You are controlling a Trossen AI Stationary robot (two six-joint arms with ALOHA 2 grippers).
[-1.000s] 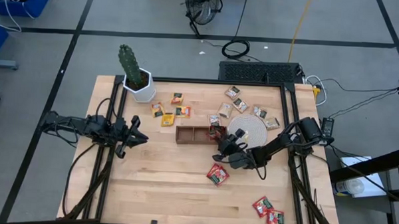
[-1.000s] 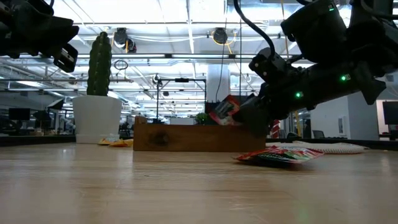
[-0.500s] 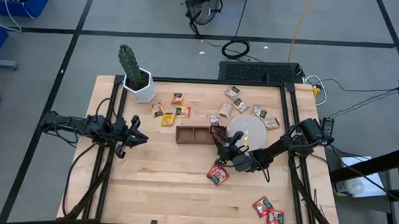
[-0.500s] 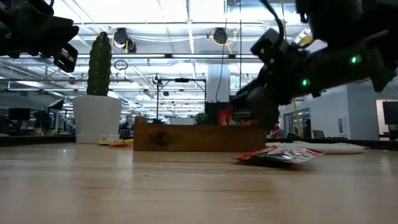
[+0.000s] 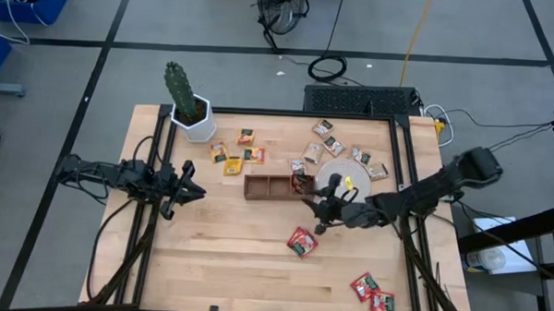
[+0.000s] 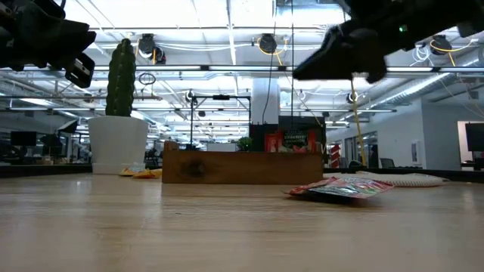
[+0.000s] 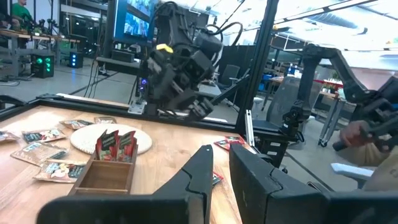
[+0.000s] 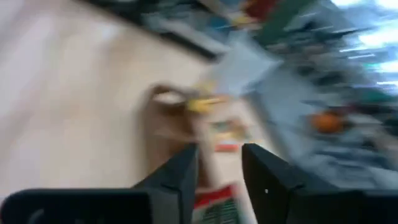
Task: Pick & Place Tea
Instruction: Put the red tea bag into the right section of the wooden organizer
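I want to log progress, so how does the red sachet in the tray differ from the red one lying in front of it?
The red sachet in the tray stands upright in the wooden tray's right end compartment; the red sachet on the table lies flat, outside it. Both are red tea, and neither is held.

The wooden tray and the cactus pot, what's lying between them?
Yellow-orange tea sachets lie on the table between the wooden tray and the cactus pot, seen in the high view.

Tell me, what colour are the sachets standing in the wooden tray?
Red sachets; the left wrist view shows them best.
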